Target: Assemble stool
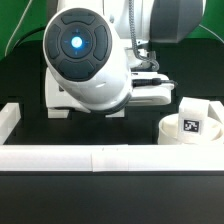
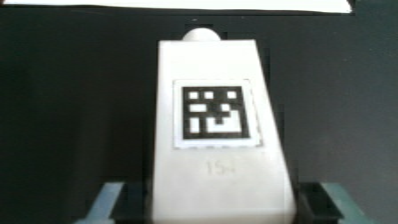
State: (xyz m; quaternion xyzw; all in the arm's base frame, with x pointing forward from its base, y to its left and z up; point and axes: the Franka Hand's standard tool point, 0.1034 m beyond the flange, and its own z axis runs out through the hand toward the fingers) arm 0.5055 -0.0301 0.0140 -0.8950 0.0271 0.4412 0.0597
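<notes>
In the wrist view a white leg block [image 2: 217, 110] with a black-and-white tag on its upper face lies lengthwise between my fingers [image 2: 121, 202], its rounded end pointing away from me. My gripper [image 2: 224, 206] is shut on the leg's near end, above the black table. In the exterior view the round white seat [image 1: 190, 128], with a tagged leg standing in it, stands at the exterior view's right. The arm's body [image 1: 85, 55] fills the middle of that view and hides the gripper and the leg. No other legs are in view.
A long white border rail [image 1: 100, 158] runs along the front of the exterior view, with another piece [image 1: 10, 120] at its left. A white strip [image 2: 178, 6] crosses the far edge of the wrist view, beyond the leg's tip.
</notes>
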